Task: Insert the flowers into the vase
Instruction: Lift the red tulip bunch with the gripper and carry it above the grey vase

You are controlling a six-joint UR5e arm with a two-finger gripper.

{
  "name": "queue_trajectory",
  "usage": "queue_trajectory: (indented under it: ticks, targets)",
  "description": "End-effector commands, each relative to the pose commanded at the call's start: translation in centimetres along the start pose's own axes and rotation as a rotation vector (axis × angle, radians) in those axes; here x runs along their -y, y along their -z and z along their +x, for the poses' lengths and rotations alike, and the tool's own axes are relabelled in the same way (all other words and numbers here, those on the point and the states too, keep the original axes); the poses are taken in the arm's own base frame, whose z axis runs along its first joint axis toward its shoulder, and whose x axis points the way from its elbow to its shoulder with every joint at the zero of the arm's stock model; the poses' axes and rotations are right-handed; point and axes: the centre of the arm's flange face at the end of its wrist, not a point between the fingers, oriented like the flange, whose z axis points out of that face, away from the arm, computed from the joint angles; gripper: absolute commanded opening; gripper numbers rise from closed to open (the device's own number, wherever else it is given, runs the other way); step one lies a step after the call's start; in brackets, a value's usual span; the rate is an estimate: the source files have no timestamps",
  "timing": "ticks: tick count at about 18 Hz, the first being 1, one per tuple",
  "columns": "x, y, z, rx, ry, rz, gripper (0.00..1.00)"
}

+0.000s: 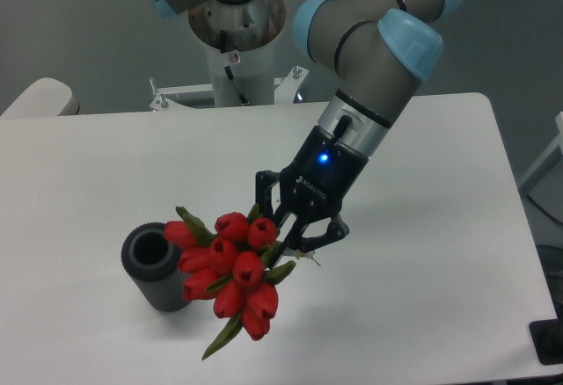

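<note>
The black two-finger gripper (283, 246), fingers clamped on the stems, holds the bunch of red tulip flowers (230, 266) just beside the ribbed dark grey vase (157, 269); next, stems must swing over its mouth.

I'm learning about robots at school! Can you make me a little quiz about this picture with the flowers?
1. True or false: the flowers are already inside the vase.
2. What colour are the flower buds?
3. Which side of the flowers does the vase stand on in the picture: A) left, B) right?

Key:
1. False. The pincer holds them beside the vase.
2. Red.
3. A.
</note>
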Motion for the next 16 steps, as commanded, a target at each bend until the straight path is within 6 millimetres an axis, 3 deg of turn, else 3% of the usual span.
queue_trajectory:
  ticks: [8,13,16]
  targets:
    - [2.0,-2.2,2.6,-0.005,0.007,0.053,0.26]
    - [3.9,-1.8,4.3,-0.09,0.064,0.168,0.26]
    - [5.3,-1.4,6.5,-0.158,0.069,0.238,0.26]
